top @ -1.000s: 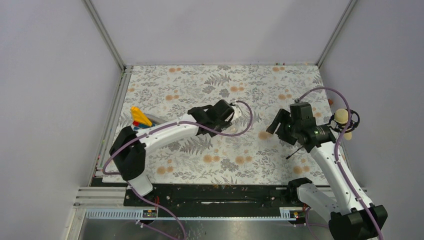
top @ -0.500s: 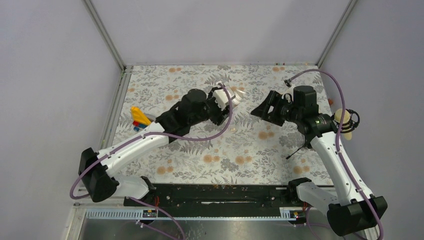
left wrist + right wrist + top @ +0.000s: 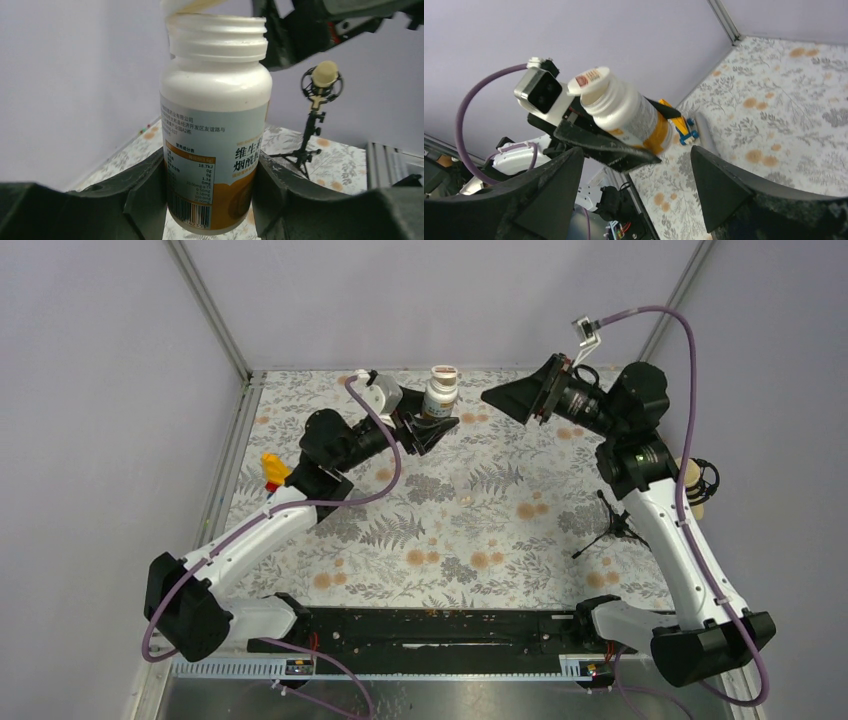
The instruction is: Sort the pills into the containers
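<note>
My left gripper (image 3: pixel 430 427) is shut on a white pill bottle (image 3: pixel 440 392) with a pale and orange label, held upright high above the back of the flowered mat. In the left wrist view (image 3: pixel 210 167) the fingers clamp the bottle (image 3: pixel 215 125) low on its sides. Its threaded neck is bare and a pale flap stands at the mouth. My right gripper (image 3: pixel 492 397) is open and empty. It is raised to the right of the bottle, apart from it and pointing at it. The right wrist view shows the bottle (image 3: pixel 624 112) beyond its spread jaws (image 3: pixel 636 150). A small clear cup is in view.
Yellow, red and blue toy blocks (image 3: pixel 275 473) lie at the mat's left edge, also in the right wrist view (image 3: pixel 681 125). A small microphone (image 3: pixel 685 475) on a black tripod (image 3: pixel 610 522) stands at the right. The small clear cup stands mid-mat. Walls close three sides.
My left gripper has lifted the bottle from low over the mat up and toward the back. My right gripper has risen and swung left to face the bottle.
</note>
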You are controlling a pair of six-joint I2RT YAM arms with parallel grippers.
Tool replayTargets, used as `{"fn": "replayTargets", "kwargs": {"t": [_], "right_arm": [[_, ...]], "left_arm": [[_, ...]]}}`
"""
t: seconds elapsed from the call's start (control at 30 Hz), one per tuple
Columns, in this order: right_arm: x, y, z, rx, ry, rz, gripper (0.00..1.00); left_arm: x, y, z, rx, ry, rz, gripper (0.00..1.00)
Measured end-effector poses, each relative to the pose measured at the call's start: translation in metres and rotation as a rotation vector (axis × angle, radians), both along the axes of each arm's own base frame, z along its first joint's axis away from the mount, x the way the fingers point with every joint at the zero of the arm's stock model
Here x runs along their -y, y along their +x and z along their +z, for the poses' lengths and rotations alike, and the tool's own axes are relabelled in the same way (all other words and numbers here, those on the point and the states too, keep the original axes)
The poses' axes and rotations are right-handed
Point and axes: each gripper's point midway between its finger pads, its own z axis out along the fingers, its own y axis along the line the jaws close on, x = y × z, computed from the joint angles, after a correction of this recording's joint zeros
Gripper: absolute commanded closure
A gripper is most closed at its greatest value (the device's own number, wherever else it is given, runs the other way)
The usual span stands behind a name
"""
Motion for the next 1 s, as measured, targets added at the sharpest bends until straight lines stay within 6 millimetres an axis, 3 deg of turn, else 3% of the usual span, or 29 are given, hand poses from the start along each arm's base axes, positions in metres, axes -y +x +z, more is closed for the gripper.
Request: {"fn": "replayTargets", "kwargs": {"t": [0.1,0.23,0.5,0.7,0.83,1.0], "right_arm": [[-0.01,0.0,0.02,0.078,-0.019,0.011,0.11],[-0.029,0.001,0.028,0.149,-0.1,0.013,0.11],[-0.043,0.009,-0.006,0.179,-0.264,0.002,0.1],[-0.058,0.009,-0.031,0.201,-0.347,0.055,0.14],[-0.069,0.009,-0.04,0.21,-0.37,0.081,0.28],[-0.076,0.015,-0.043,0.235,-0.372,0.057,0.62]], "left_arm": [[0.004,-0.01,0.012,0.039,-0.033,-0.057,1.0],[0.009,-0.015,0.014,0.058,-0.043,-0.108,1.0],[0.017,-0.008,-0.008,0.021,-0.004,-0.154,1.0],[0.016,-0.007,-0.012,0.004,-0.002,-0.167,1.0],[0.016,-0.008,-0.014,-0.007,0.003,-0.179,0.95],[0.013,-0.003,-0.019,-0.034,0.008,-0.164,0.65]]}}
